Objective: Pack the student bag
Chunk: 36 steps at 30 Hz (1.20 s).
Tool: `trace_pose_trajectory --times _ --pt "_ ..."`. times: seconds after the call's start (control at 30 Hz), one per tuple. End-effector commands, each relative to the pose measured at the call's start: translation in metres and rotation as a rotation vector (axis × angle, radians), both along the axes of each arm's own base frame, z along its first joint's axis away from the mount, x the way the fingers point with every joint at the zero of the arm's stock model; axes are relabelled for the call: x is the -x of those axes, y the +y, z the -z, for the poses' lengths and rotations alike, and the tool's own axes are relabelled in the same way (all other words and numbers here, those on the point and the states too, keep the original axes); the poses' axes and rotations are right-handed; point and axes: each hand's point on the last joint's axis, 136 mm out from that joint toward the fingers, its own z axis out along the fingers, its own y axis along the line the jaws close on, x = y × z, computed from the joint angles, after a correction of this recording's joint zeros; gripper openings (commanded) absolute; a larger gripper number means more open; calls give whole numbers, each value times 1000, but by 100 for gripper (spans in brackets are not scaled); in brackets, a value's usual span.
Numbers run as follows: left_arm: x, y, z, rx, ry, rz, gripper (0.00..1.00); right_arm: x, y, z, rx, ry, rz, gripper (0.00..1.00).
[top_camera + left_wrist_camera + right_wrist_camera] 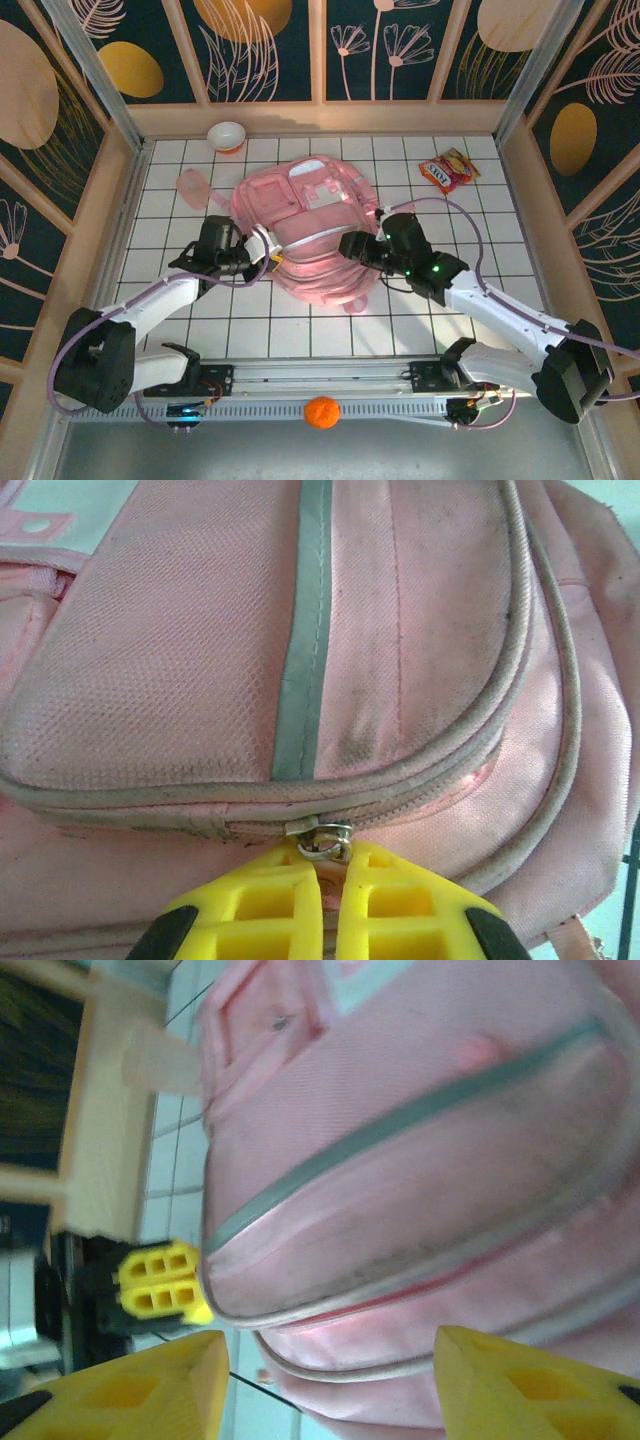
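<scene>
Top external: white tiled worktop (170,330) enclosed by dark panels (265,50) printed with flowers. The student bag (305,235) lies flat at frame centre, front face up. The left claw (262,250) is at the bag's lower left edge, and the right claw (350,245) at its right edge. A white bowl (227,135) sits at upper left with a translucent pink cup (192,185) just below it, beside the bag. A snack packet (448,170) lies at upper right, well apart from the bag. An orange ball (321,412) rests at bottom centre, on the rail between the arm bases.

Left wrist: pink fabric, a grey stripe and grey piping across the frame. At bottom centre the yellow fingers (250,910) are closed together, pinching the metal zipper pull (320,842) at their tips.

Right wrist: bag seen sideways, grey stripe running diagonally. The right claw's two yellow fingertips stand wide apart at the bottom corners, open, with the bag's piped edge beyond the gap. Contact cannot be told. The left claw shows at lower left against the bag's edge.
</scene>
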Motion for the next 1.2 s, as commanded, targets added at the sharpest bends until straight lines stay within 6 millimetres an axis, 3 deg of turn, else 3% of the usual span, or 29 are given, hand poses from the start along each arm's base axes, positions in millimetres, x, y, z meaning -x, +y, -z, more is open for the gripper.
trace_pose_trajectory --times 0.0,0.13,0.27,0.53,0.63,0.77,0.87,1.17 --pt "13 -9 -13 81 10 53 0 -7 21 -32 212 -393 -193 56" --pt "16 -10 -15 96 22 55 0 4 43 -9 472 -638 -471 56" --pt "16 -12 -18 113 34 52 0 1 55 11 646 -784 -649 57" --pt "16 -15 -26 157 52 45 0 -12 71 35 744 -843 -747 56" --pt "18 -16 -27 162 55 54 0 -19 74 36 749 -847 -717 46" --pt "24 -17 -23 158 87 80 0 -35 76 26 744 -858 -611 18" --pt "30 -22 -25 177 113 109 0 -47 74 26 749 -835 -536 3" --pt "45 -49 -38 229 150 199 2 -65 81 24 706 -819 -447 0"
